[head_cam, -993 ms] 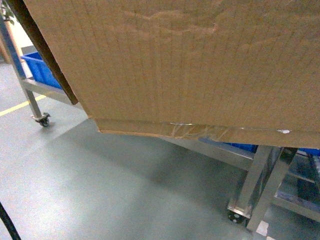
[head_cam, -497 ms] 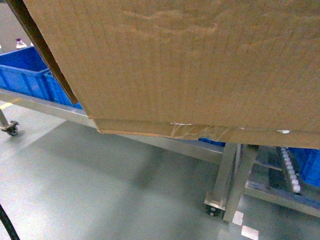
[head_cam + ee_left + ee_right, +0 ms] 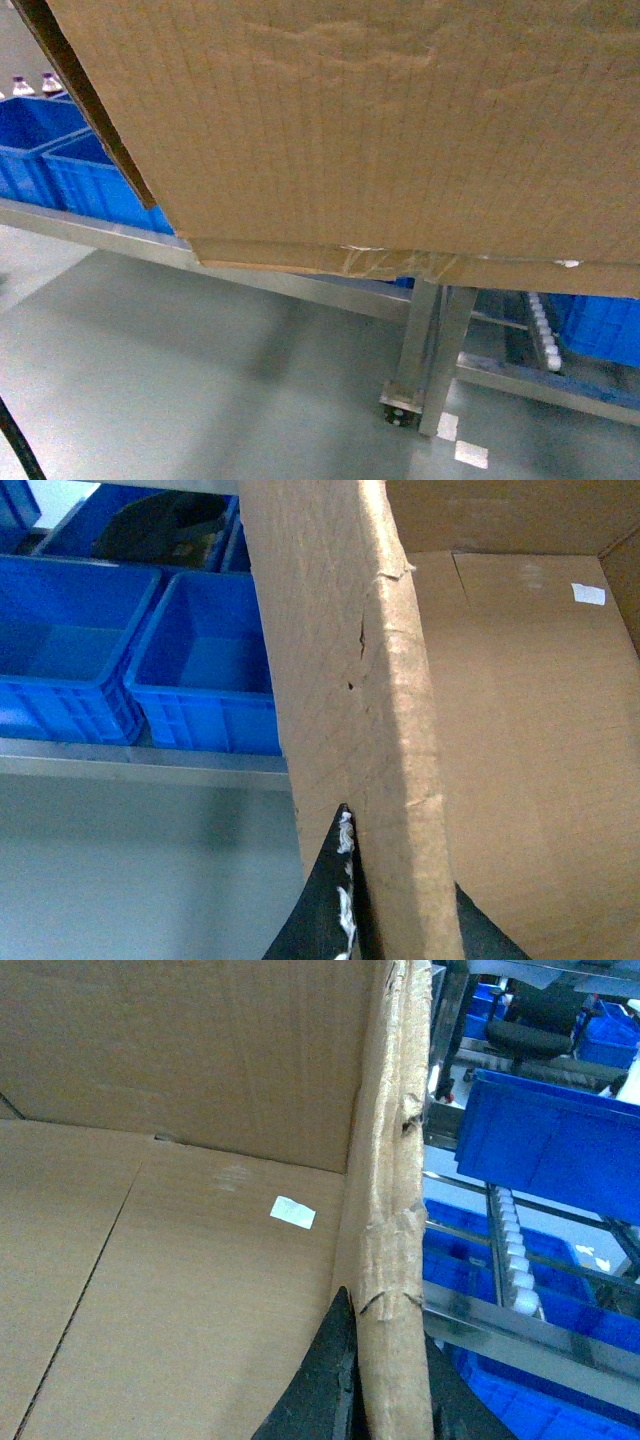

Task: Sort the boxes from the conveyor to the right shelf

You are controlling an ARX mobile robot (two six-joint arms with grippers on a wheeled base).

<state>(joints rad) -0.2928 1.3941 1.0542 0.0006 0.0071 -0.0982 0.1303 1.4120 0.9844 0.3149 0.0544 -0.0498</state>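
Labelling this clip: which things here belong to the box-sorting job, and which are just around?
Job: box, clamped at its rim by left gripper and right gripper; steel shelf.
Around: blue crates, bottles, black chair.

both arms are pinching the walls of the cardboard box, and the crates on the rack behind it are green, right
Not quite: the crates are blue, not green, as the left wrist view shows. The rest holds: each arm's fingers straddle a wall of the cardboard box.

Carton is blocking your forward view; steel rack with blue crates is standing just beyond; bare floor is lying open below.
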